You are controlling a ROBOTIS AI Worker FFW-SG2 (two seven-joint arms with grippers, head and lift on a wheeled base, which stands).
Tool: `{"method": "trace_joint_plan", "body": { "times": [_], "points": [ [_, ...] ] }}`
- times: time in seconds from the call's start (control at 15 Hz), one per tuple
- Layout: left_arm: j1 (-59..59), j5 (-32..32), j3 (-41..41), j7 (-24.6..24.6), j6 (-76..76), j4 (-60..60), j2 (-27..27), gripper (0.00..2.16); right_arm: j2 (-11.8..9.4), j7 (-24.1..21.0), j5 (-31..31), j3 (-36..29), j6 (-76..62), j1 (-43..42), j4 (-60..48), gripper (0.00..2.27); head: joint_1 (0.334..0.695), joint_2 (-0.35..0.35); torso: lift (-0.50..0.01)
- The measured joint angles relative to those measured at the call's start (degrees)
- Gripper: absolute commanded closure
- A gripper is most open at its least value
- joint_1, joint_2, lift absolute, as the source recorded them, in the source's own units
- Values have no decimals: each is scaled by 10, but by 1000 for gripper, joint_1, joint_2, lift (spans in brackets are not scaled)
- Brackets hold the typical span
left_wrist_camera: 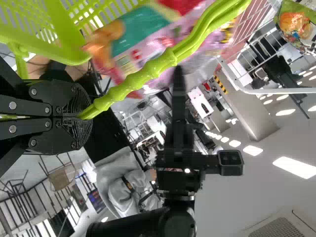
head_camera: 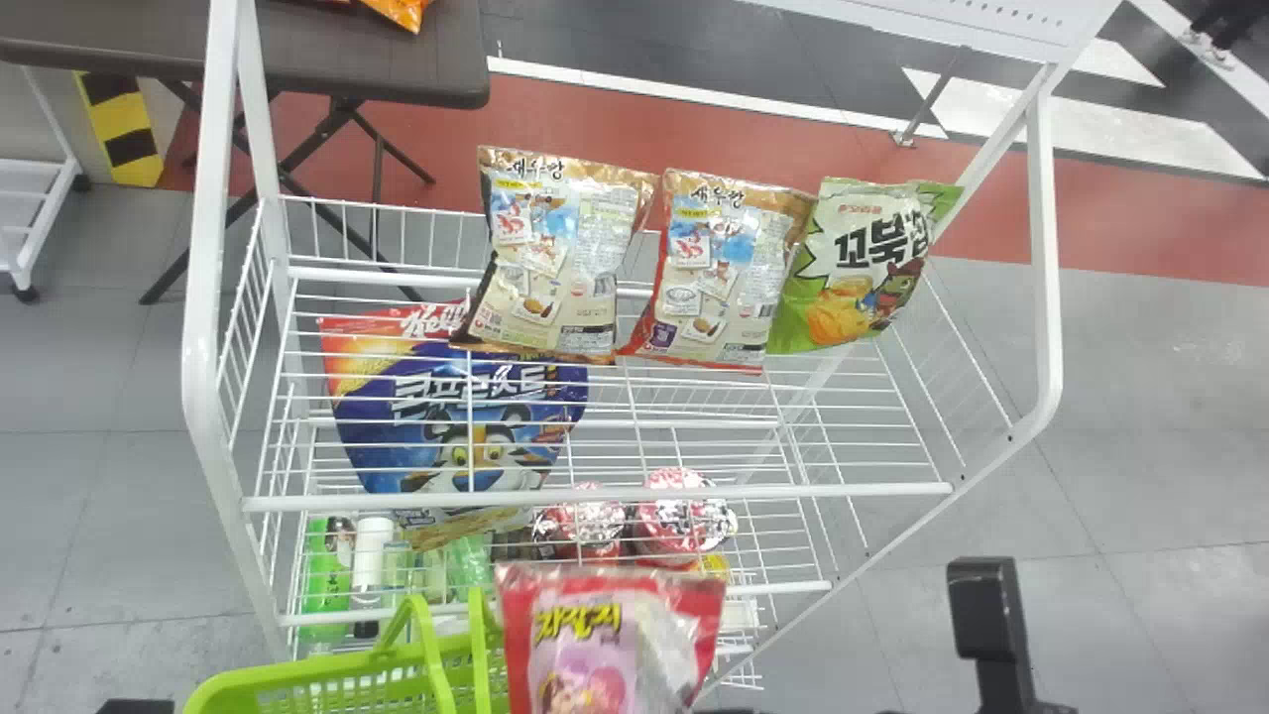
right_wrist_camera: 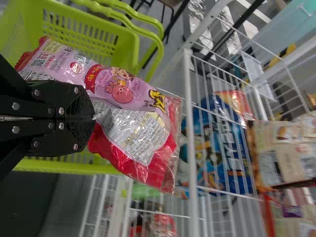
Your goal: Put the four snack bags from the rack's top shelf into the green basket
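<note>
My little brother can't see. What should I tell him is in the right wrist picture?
A black robot gripper pinches a pink and red snack bag next to a green basket. Near them stands a white wire rack, holding a big blue bag and more snack bags.

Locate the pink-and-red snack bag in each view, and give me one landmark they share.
Head view: the pink-and-red bag is at the bottom edge, just right of the green basket.
Left wrist view: beyond the basket handle that the left gripper holds.
Right wrist view: in the right gripper's jaws, partly over the basket.
Shared landmark: the green basket.
</note>
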Motion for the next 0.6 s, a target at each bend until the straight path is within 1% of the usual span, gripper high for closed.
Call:
{"method": "trace_joint_plan", "body": {
  "times": [0.13, 0.27, 0.33, 0.4, 0.53, 0.6],
  "points": [
    [0, 0, -1, 0, -3, 0, -2, 1544, -10, 1, 7, 27, 17, 7, 11, 2013, 695, -350, 0],
    [0, 0, -2, -1, -4, 0, -3, 1544, -21, -5, 30, 74, 19, 11, 29, 2003, 695, -350, 0],
    [2, 0, -1, -3, -5, 0, -3, 1544, -25, -13, 48, 102, 16, 10, 40, 1953, 695, -350, 0],
    [4, 0, 0, -5, -6, -1, -3, 1544, -28, -23, 63, 124, 14, 7, 48, 1750, 695, -350, 0],
    [7, 0, 1, -8, -7, -4, -3, 1544, -31, -44, 89, 162, 6, -6, 66, 1730, 695, -350, 0],
    [8, 0, 1, -9, -8, -5, -3, 1544, -33, -52, 105, 181, 2, -15, 76, 1015, 695, -350, 0]
  ]
}}
